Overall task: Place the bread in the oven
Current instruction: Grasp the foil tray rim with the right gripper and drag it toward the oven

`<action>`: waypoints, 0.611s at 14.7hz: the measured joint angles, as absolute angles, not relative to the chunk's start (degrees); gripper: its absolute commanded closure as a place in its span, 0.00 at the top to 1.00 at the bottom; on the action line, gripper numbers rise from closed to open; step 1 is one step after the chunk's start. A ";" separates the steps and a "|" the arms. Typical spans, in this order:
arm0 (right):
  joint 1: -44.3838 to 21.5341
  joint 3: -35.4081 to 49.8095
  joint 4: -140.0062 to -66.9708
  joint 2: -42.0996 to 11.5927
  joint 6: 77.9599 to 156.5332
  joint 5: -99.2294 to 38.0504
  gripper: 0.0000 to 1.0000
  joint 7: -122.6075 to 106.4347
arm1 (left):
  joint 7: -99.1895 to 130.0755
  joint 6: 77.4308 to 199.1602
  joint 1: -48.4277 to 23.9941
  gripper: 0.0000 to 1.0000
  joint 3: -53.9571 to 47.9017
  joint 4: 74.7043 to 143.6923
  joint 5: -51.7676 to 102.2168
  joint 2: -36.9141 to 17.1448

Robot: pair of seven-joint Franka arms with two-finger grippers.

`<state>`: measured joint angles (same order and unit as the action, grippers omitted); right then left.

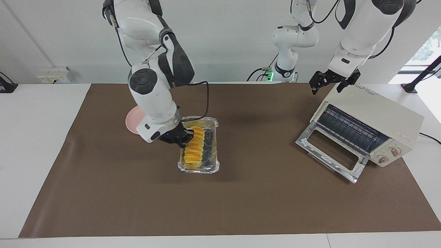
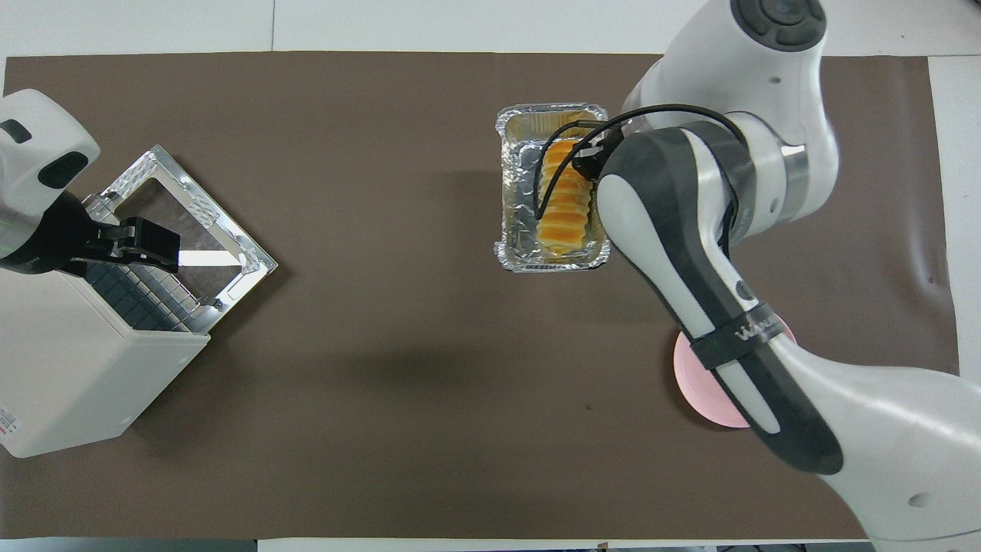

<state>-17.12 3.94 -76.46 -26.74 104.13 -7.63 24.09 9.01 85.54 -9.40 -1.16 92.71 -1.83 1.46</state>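
**Bread in the foil tray, oven door down**

Bread (image 1: pixel 194 148), a ridged yellow-orange loaf, lies lengthwise in the silver foil tray (image 1: pixel 214 164) near the middle of the brown mat (image 1: pixel 241 206) that covers the worktop (image 1: pixel 41 165). The right gripper (image 1: pixel 186 135) is down at the loaf's end nearer the robots, its fingers closed beside the bread there. In the facing view the right arm comes down from 12 o'clock, folds at the elbow, and its forearm slants toward 5 o'clock, so the hand meets the loaf from the 10 o'clock side, tilted low over the tray's rim. In the overhead view the same arm sweeps in from 5 o'clock and hides the gripper and part of the loaf.

A round pink plate (image 1: pixel 132 120) sits just beside the tray, nearer the robots and mostly under the right arm.

At the left arm's end of the worktop stands the cream-white oven (image 1: pixel 379 117), turned at an angle, its glass door (image 1: pixel 330 151) dropped flat and the wire rack showing inside. The left gripper (image 1: pixel 333 82) hangs over the oven's top edge, fingers spread open and holding nothing, the arm waiting upright above it.
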 measured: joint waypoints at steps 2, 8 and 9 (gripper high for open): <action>-21.13 3.94 -76.58 -27.17 106.18 -8.01 0.00 29.24 | 9.01 85.54 -9.40 1.00 -1.16 92.71 -1.83 1.46; -27.68 3.91 -83.81 -30.51 120.13 -8.06 0.00 32.88 | 9.01 85.54 -9.40 1.00 -1.16 92.71 -1.83 1.47; -28.06 3.90 -85.66 -30.73 122.47 -8.06 0.00 32.88 | 9.01 85.54 -9.40 1.00 -1.16 92.71 -1.83 1.46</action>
<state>-28.06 3.90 -85.66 -30.73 122.47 -8.06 32.88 9.01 85.54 -9.40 -1.16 92.71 -1.83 1.46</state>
